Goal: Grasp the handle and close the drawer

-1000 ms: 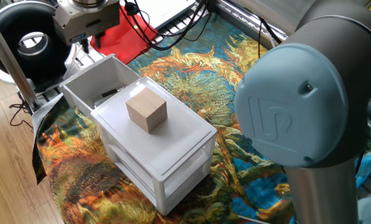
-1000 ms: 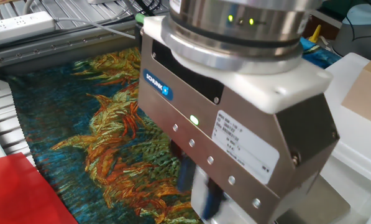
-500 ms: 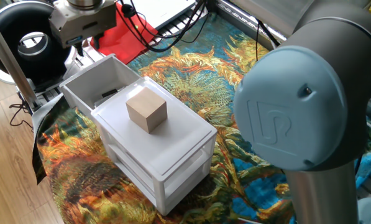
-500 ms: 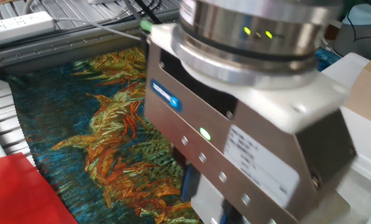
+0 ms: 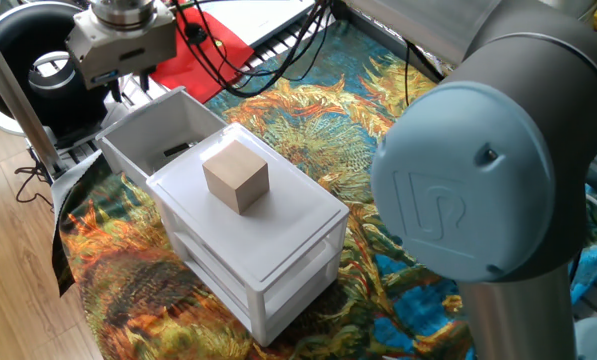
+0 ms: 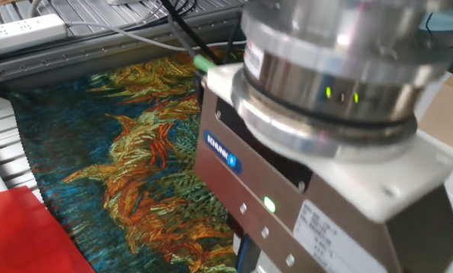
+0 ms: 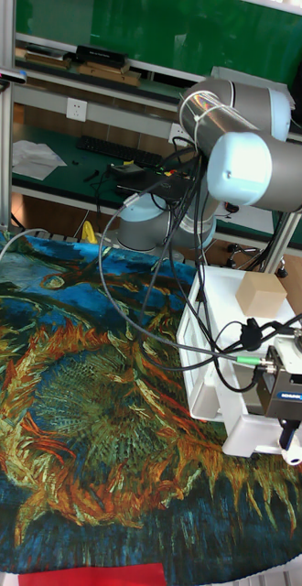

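The white cabinet stands mid-table with a tan wooden cube on its lid. Its top drawer is pulled out toward the upper left and shows as an open white tray. My gripper hangs just beyond the drawer's front end, its silver body above the front wall. The handle is hidden behind that wall. In the tall fixed view the gripper sits at the front of the drawer. The other fixed view is filled by the gripper body. Its fingers are mostly hidden, so their state is unclear.
A colourful patterned cloth covers the table. Black cables and a red sheet lie behind the gripper, beside a black ring-shaped device. The arm's large blue-grey joint blocks the right side. A power strip lies far left.
The gripper has shifted a little to the lower left, sideways along the drawer's front wall. The drawer and the cube have not moved.
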Motion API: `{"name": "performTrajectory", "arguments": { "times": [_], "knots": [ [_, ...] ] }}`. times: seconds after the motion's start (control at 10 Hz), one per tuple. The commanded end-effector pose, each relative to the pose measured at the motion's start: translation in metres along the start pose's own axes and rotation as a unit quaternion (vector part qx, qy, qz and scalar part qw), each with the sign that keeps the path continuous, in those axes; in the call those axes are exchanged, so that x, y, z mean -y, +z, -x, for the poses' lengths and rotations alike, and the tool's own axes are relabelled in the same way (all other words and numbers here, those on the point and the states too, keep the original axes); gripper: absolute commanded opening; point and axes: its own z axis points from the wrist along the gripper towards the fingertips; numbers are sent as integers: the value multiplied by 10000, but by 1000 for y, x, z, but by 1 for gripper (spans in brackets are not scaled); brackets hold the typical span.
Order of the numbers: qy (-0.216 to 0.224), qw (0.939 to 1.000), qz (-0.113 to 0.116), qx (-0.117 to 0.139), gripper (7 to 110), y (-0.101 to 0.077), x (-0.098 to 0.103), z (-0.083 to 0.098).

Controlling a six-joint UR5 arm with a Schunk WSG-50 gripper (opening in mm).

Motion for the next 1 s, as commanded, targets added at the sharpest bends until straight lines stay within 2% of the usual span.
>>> {"name": "performTrajectory", "arguments": {
  "times": [0.0,0.3,0.9],
  "knots": [
    [68,10000,-28,-19,44,13,-2,2],
    [62,9996,-238,-149,44,19,8,-2],
    [116,9996,-230,-109,44,28,3,0]
  ]
}}
